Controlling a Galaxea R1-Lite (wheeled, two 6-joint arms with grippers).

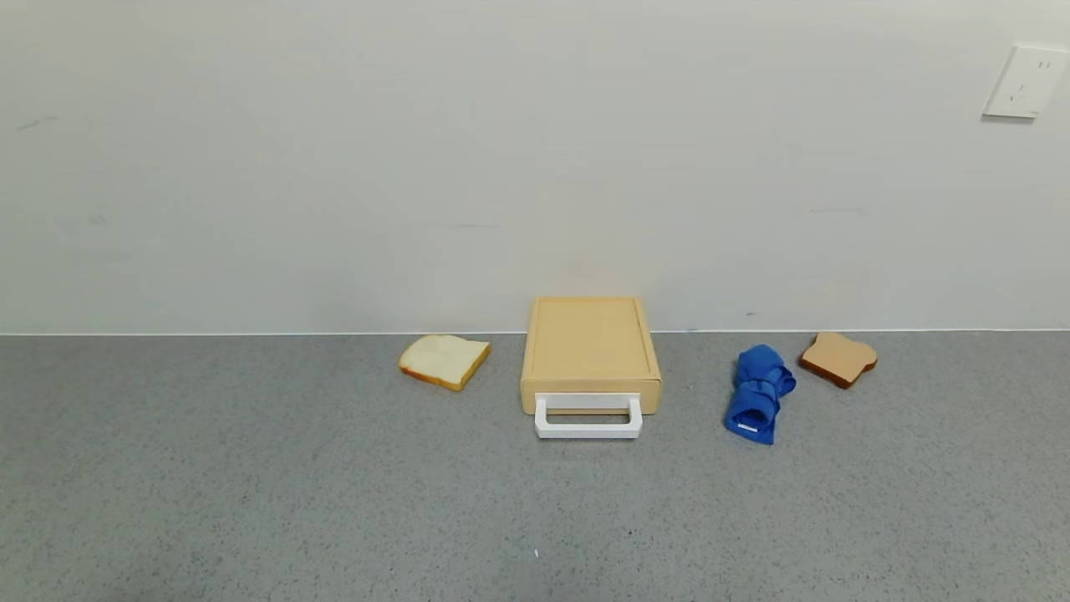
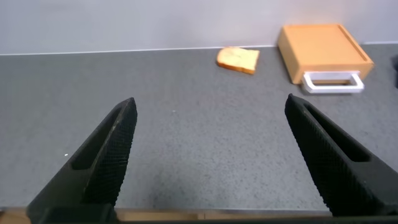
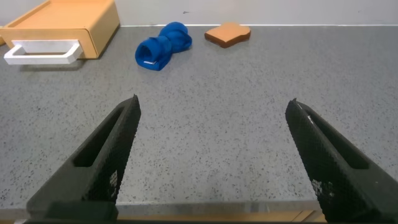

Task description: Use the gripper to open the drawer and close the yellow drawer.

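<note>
The yellow drawer [image 1: 590, 351] sits shut against the bench's back edge, white handle [image 1: 588, 418] untouched, while the left gripper [image 2: 208, 155] and right gripper [image 3: 211, 155] hover wide open and empty near the front edge, so opening and closing both remain.

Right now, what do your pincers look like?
Each one has two long black fingers that taper to a point. The left pincer has a bumpy, dotted grip texture on its inner faces. The right pincer looks the same, with small white markings printed near the base of its fingers.
</note>
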